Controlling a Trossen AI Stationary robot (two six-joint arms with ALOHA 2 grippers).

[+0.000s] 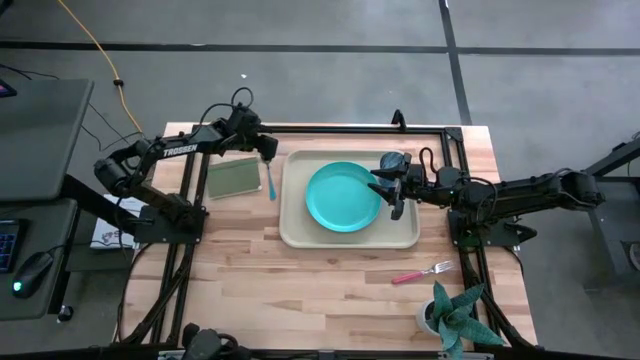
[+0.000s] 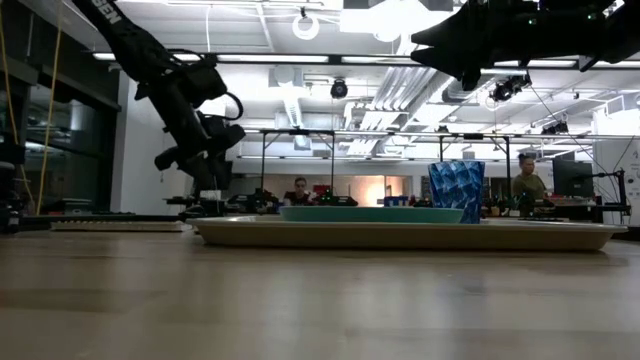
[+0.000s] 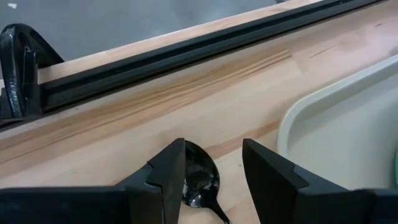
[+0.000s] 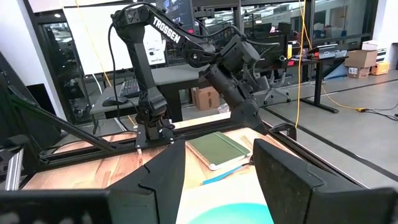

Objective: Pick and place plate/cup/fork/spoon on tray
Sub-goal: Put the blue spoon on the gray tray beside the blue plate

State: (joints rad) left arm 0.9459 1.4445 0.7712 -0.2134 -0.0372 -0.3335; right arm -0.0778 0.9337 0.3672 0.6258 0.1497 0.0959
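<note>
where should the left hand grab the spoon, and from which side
Best on the light blue handle of the spoon, from straight above. It lies flat on the wood between the green rectangle and the tray, so the fingers should straddle the thin handle across its width. The left hand, part open, hangs over the bowl end.

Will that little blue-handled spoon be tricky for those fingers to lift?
Probably fiddly: the light-blue-handled metal spoon lies flat on the wooden table. Its shiny bowl looks slippery, so it may skid. The left gripper stands part open above it.

wooden table [image 1: 300,290], tray [image 1: 300,235], spoon [image 1: 270,182], fork [image 1: 420,273]
</note>
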